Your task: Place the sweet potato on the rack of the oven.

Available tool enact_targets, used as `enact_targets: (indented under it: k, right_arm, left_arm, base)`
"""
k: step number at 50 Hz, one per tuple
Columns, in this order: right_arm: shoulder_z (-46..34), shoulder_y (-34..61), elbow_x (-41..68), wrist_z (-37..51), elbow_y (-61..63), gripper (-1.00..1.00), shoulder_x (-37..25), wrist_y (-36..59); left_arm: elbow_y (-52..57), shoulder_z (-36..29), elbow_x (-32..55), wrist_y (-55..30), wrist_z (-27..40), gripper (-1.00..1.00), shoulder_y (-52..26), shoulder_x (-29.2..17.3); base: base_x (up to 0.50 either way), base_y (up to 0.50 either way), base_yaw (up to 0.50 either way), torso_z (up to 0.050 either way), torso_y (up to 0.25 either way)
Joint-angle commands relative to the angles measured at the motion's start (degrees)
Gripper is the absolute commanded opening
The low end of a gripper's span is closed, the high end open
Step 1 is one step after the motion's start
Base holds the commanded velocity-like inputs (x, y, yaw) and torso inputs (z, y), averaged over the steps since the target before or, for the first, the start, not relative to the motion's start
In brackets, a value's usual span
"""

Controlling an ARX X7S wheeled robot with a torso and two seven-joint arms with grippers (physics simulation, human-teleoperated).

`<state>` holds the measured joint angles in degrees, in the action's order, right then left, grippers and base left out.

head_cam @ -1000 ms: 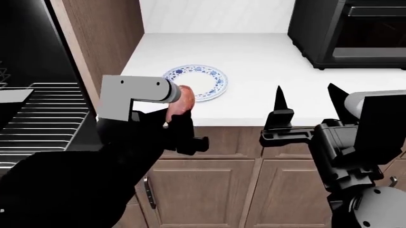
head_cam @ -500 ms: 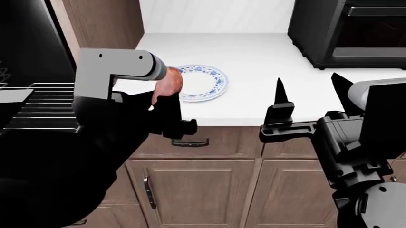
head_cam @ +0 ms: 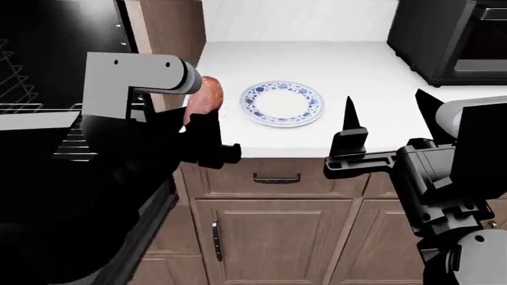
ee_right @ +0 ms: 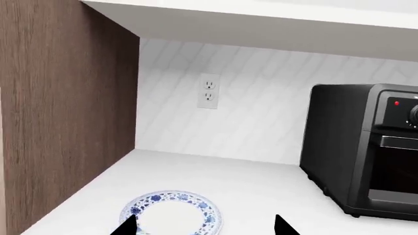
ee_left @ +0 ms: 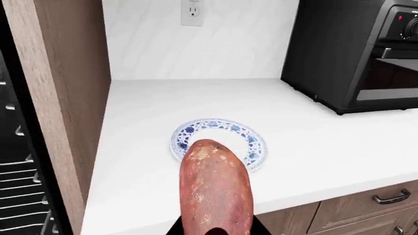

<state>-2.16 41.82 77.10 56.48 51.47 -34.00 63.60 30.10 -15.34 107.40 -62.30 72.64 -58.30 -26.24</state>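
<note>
Reddish-brown and smooth-skinned, the sweet potato [ee_left: 216, 188] is an oblong tuber with a rounded, tapering tip and faint pale speckles along its length. The left claw [head_cam: 208, 132] is closed around its lower end, holding it in the air above the front edge of the white surface [head_cam: 357, 65], beside the wood-brown cabinet wall [ee_left: 72, 98] of the oven [head_cam: 47, 53]. In the left wrist view its tip overlaps the blue-patterned plate [ee_left: 219, 142] lying on the surface. The rack [head_cam: 20, 108] shows as thin silver rods inside the black cavity, apart from the tuber. The right claw [head_cam: 388, 119] hangs in front of the surface with its two black fingers spread wide, gripping nothing.
</note>
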Motion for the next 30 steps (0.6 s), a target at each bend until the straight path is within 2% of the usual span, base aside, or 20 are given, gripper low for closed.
enact_targets:
  k: [1,30]
  right_arm:
    - [-0.1,0.0,0.7,0.6,0.2,1.0,-0.4,-0.3]
    - [-0.2,-0.5,0.7,0.6,0.6,1.0,-1.2,-1.5]
  left_arm:
    - [0.3,-0.1,0.1,0.7,0.1,-1.0,-0.2,-0.5]
    - [0.8,-0.8,-0.1,1.7,-0.2,-1.0,-0.4,-1.2]
  base:
    - [0.0,0.39,0.0,0.0,0.0]
    - [0.0,0.39,0.0,0.0,0.0]
